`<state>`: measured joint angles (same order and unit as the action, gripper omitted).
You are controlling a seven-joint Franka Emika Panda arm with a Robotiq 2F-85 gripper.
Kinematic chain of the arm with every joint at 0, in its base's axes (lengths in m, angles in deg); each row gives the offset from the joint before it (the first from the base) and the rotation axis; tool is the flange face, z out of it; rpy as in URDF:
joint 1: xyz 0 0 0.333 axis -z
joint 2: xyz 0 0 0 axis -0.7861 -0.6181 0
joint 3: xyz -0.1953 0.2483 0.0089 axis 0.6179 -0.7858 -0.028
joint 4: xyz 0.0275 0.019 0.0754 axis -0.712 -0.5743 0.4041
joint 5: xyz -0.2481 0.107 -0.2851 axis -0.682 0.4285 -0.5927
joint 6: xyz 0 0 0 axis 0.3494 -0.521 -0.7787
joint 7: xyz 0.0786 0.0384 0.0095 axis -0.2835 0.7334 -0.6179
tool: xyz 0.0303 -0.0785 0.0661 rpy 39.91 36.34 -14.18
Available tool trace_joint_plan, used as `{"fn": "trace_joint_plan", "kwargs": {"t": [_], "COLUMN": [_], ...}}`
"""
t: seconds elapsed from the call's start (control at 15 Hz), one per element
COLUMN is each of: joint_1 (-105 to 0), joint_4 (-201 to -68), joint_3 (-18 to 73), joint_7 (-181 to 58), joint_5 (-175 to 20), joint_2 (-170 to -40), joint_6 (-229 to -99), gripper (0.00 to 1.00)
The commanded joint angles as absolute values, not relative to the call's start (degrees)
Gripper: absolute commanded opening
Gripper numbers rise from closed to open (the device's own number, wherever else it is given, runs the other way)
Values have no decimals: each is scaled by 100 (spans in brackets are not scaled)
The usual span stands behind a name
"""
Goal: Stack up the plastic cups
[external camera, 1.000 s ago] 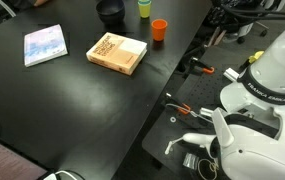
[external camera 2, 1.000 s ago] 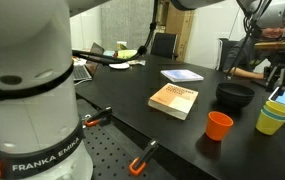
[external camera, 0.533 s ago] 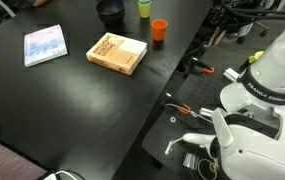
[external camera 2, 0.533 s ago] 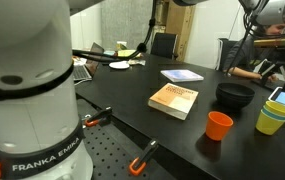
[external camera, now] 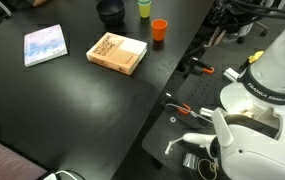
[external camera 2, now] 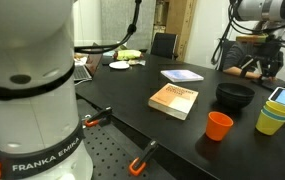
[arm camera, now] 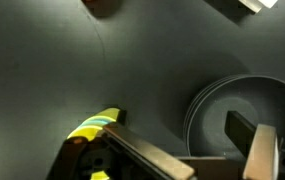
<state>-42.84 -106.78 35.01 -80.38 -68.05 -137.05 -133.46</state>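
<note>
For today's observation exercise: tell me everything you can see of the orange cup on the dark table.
The orange cup is small and tapered, wider at the rim than at the base, and looks like smooth plastic. It stands upright with its mouth up, alone on the black table close to the table's edge. The tan book lies to one side of it and the dark bowl sits behind it. Nothing touches it but the tabletop.
</note>
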Motion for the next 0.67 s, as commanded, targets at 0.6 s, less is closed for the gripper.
{"fn": "trace_joint_plan", "kwargs": {"t": [0.6], "joint_1": [-4836], "joint_4": [-14482], "joint_3": [3555], "joint_7": [-9173], "joint_5": [-6787], "joint_2": [-11537], "joint_6": [-14821], "gripper": [100]}}
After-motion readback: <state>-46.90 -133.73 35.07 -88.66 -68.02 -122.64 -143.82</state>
